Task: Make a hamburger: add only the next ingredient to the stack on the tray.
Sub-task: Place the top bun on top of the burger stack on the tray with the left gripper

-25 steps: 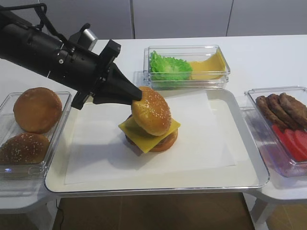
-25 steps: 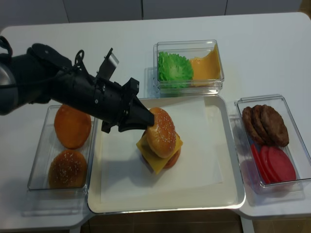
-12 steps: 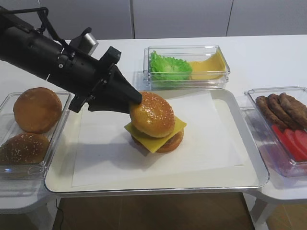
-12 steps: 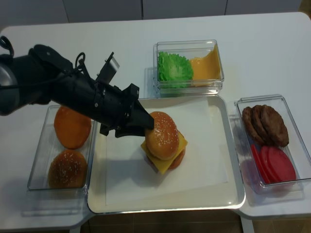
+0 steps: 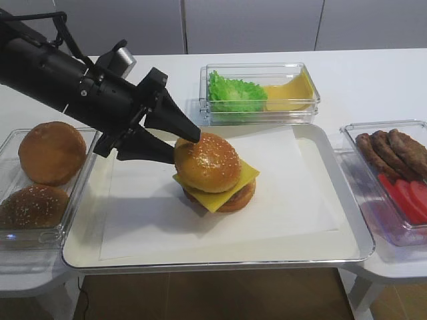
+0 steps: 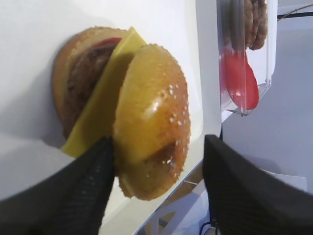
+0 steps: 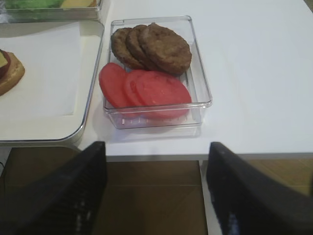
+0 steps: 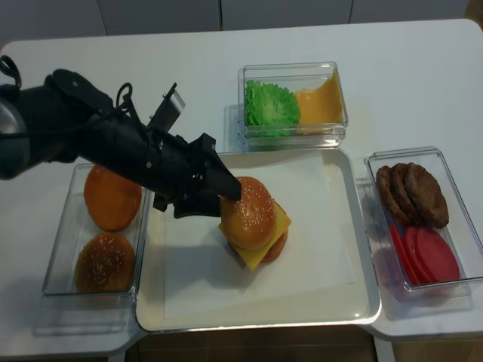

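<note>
The seeded golden bun top (image 5: pixel 207 162) (image 8: pixel 247 213) (image 6: pixel 151 112) lies dome-up on the yellow cheese slice (image 5: pixel 241 175) of the stack (image 5: pixel 235 199), on the paper liner of the cream tray (image 5: pixel 347 220) (image 8: pixel 370 280). My left gripper (image 5: pixel 183 148) (image 8: pixel 224 202) (image 6: pixel 157 147) is open at the bun's left side. Its jaws straddle the bun's edge: one finger (image 6: pixel 93 181) touches it and the other stands well apart. My right gripper (image 7: pixel 154 152) hangs open and empty over the table's front edge, in front of the patty box.
A clear box (image 5: pixel 47 180) (image 8: pixel 106 226) left of the tray holds a smooth bun and a duller seeded bun. Behind the tray stands a box of lettuce and cheese (image 5: pixel 260 93). On the right, a box (image 5: pixel 393 173) (image 7: pixel 151 68) holds patties and tomato slices.
The bun top has come down from a tilt to lie flat on the cheese. My left jaws have spread apart and let it go.
</note>
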`<state>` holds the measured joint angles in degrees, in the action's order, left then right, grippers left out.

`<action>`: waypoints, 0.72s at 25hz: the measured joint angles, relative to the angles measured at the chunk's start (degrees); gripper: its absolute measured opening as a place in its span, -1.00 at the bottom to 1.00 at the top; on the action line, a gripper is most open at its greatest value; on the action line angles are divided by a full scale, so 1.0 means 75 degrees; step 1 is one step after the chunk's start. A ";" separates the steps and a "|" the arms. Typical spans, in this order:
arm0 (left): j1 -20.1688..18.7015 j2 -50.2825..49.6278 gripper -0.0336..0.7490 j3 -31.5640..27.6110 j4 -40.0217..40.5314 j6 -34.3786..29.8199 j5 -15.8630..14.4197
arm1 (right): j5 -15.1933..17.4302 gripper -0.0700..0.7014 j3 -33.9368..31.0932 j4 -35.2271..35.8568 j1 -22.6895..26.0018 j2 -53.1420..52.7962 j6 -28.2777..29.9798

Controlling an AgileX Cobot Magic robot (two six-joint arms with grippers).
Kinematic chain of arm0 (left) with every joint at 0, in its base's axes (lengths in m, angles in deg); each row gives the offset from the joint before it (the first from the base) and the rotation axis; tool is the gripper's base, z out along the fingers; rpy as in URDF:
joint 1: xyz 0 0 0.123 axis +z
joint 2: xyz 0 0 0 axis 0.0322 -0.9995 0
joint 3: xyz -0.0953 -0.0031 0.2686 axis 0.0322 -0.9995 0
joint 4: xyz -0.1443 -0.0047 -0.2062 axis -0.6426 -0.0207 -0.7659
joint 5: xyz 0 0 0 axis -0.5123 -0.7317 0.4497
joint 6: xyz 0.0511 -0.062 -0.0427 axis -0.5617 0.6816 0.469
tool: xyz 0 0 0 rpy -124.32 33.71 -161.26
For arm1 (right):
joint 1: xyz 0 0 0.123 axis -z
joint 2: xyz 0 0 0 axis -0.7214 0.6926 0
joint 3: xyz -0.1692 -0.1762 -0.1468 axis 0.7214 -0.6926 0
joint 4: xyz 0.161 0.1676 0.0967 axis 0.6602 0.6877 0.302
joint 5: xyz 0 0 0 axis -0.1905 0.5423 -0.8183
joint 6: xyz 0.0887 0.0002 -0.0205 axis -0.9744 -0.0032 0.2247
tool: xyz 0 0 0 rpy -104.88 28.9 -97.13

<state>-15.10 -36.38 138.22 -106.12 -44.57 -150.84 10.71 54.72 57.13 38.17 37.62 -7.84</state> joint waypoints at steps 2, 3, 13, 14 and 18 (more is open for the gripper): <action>0.0000 0.0000 0.32 0.0000 -0.0015 0.0000 0.0057 | 0.0000 0.47 0.0000 0.0000 0.0000 0.0000 0.0000; 0.0000 0.0000 0.38 0.0000 -0.0031 0.0000 0.0106 | 0.0000 0.48 0.0000 0.0000 0.0000 0.0000 0.0000; -0.0157 0.0000 0.55 0.0000 -0.0048 0.0000 0.0696 | 0.0000 0.47 0.0000 0.0000 0.0000 0.0000 0.0000; -0.0197 0.0000 0.55 0.0000 -0.0048 0.0000 0.0696 | 0.0000 0.47 0.0000 0.0000 0.0000 0.0000 0.0000; -0.0210 0.0000 0.55 0.0000 -0.0048 0.0000 0.0701 | 0.0000 0.47 0.0000 0.0000 0.0000 0.0000 0.0000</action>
<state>-16.67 -36.38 138.22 -106.48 -44.57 -145.58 10.71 54.72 57.13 38.17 37.62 -7.84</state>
